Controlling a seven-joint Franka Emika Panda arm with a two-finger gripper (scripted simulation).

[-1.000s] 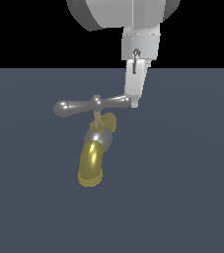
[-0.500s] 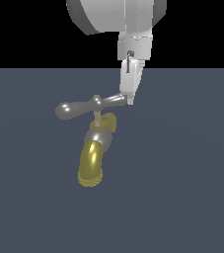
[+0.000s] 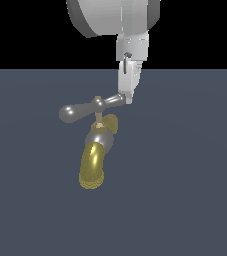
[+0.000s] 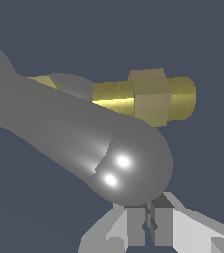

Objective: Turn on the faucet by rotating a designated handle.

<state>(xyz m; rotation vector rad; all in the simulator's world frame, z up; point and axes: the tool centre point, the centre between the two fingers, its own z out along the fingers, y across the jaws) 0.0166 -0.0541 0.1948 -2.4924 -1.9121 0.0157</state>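
Right now I see my gripper (image 3: 129, 98) hanging from above with its tip against the end of the handle (image 3: 92, 108) on the exterior view's right. On the wrist view that rounded end fills the frame just beyond the fingers (image 4: 133, 225), which sit nearly together with nothing between them. The faucet (image 3: 97, 150) stands below the crossbar, spout pointing down. Compared with half a second ago, the handle has swung slightly.
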